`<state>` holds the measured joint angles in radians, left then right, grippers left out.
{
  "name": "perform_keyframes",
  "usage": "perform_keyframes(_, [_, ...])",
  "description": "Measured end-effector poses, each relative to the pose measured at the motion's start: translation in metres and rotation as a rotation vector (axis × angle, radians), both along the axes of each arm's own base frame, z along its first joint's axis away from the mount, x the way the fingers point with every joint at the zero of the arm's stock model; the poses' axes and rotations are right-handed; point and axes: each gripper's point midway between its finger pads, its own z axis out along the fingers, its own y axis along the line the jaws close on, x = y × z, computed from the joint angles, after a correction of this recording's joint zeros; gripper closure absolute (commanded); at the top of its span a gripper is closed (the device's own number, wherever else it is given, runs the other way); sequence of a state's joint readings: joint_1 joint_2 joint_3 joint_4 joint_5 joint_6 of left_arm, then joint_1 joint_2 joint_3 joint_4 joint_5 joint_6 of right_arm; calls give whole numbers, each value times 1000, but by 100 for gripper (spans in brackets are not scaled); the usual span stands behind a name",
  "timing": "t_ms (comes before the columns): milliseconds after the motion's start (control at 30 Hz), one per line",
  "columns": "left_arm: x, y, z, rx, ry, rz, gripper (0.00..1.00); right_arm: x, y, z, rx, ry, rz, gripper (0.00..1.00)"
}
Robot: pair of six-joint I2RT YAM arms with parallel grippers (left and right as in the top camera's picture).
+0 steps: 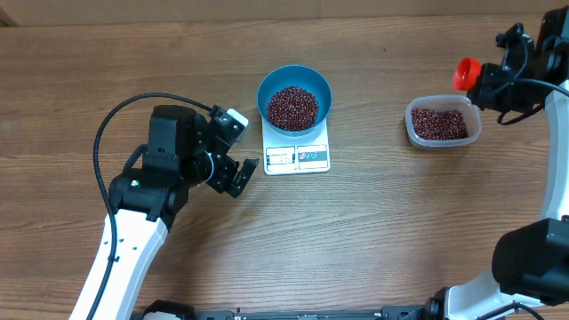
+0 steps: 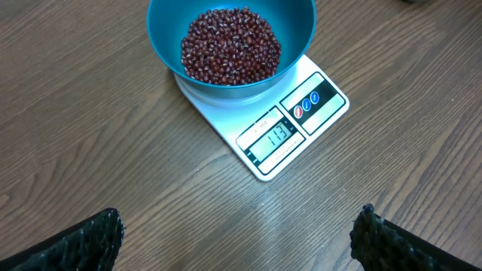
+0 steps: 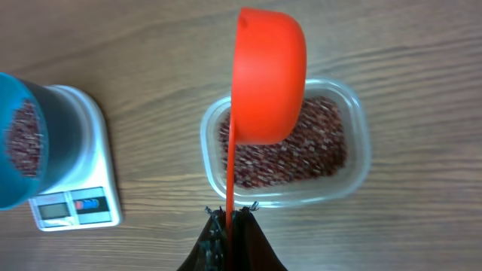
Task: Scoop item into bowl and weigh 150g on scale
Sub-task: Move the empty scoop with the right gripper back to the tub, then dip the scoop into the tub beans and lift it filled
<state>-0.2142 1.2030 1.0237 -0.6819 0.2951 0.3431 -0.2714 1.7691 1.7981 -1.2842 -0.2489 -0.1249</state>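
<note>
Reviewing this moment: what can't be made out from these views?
- Scale display: too small overhead, blurred in the right wrist view.
- Scoop contents: its inside does not show in the right wrist view; overhead it is tiny.
- Left gripper: fingers cut off by the left wrist view's bottom edge.
- Bowl: cut by the right wrist view's left edge.

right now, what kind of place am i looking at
Likely a robot lab bench, not a kitchen: a left arm and a right arm work at a bare wood-grain table, where only a scale, a bowl of beans and a tub are set out.
</note>
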Motion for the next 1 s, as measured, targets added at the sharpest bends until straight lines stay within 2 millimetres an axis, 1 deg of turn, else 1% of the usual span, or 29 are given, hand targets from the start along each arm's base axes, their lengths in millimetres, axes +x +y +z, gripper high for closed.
perform_keyframes(167, [0,0,0,0,0,0,0,-4,-10,-15,-48,59,-12,96])
perform_keyframes(267, [0,0,0,0,0,0,0,-10,-14,-27,-67,119,-18,96])
perform_keyframes(400, [0,0,0,0,0,0,0,-20,-15,-38,-75,182,-5,96])
perform_keyframes(600, [0,0,0,0,0,0,0,-25,-15,-51,-79,221,15,96])
perform_keyframes(800, [0,0,0,0,0,0,0,-32,-13,-71,-67,267,26,96])
perform_keyframes(1000, [0,0,0,0,0,0,0,-30,-11,-74,-55,262,30,96])
